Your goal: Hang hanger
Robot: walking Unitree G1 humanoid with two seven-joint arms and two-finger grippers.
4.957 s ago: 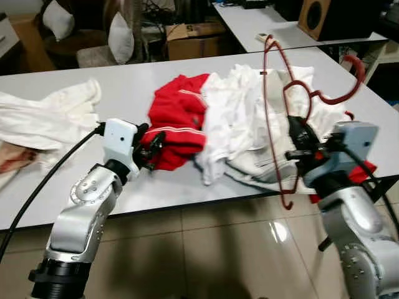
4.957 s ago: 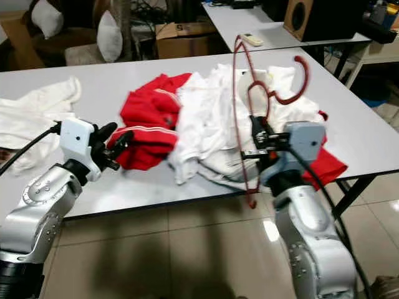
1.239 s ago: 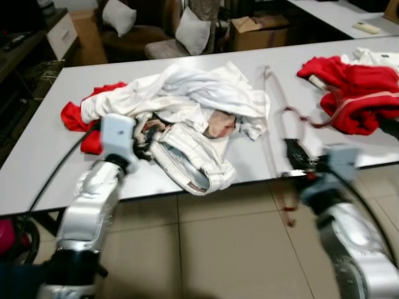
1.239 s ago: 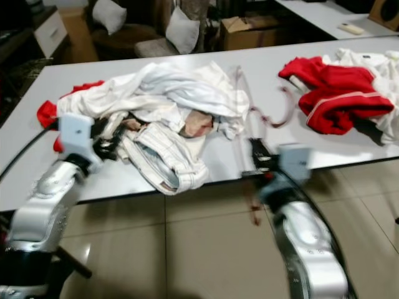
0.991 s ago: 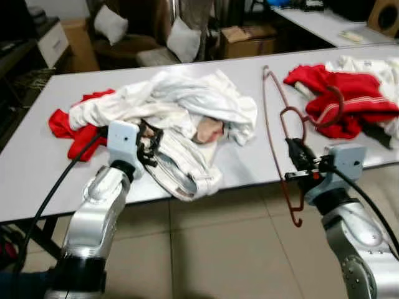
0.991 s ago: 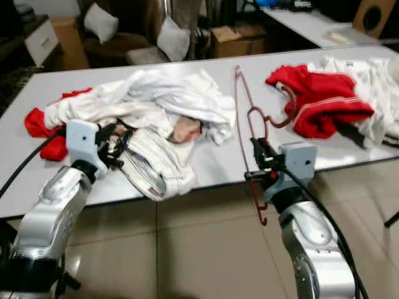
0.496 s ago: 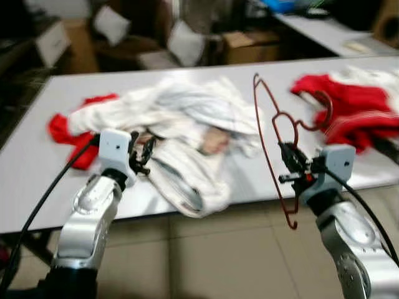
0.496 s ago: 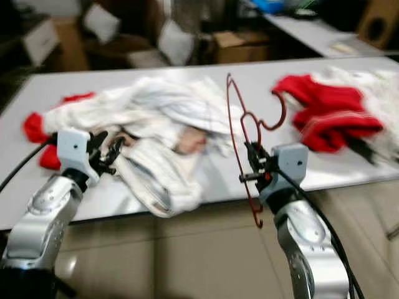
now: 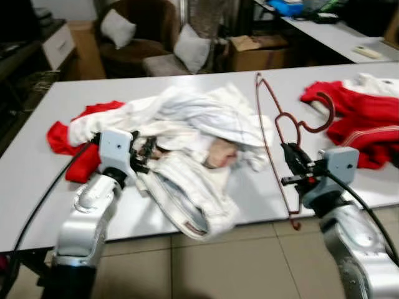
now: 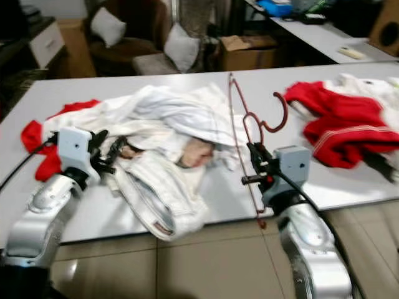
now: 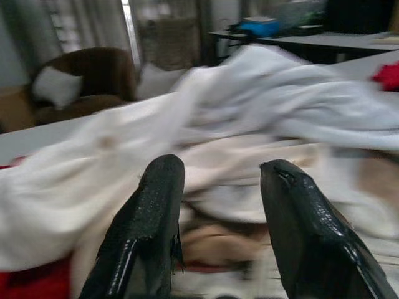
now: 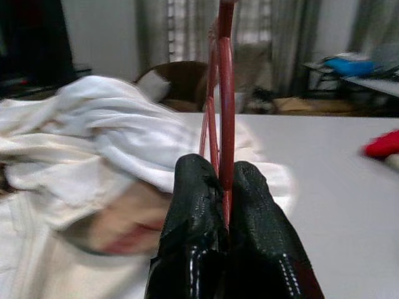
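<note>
The right pincer point(image 9: 288, 167) is clamped on the red hanger point(image 9: 273, 134), upright above the worktop point(image 9: 37, 156) edge (thin, light, stiff, likely to swivel, so best held near the hook), while the left pincer point(image 9: 144, 154) gapes at the clothes point(image 9: 187, 124).

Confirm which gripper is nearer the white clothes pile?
Left. The left gripper, fingers open, sits at the edge of the white clothes pile. The right gripper is off to the pile's right, shut on the red hanger.
</note>
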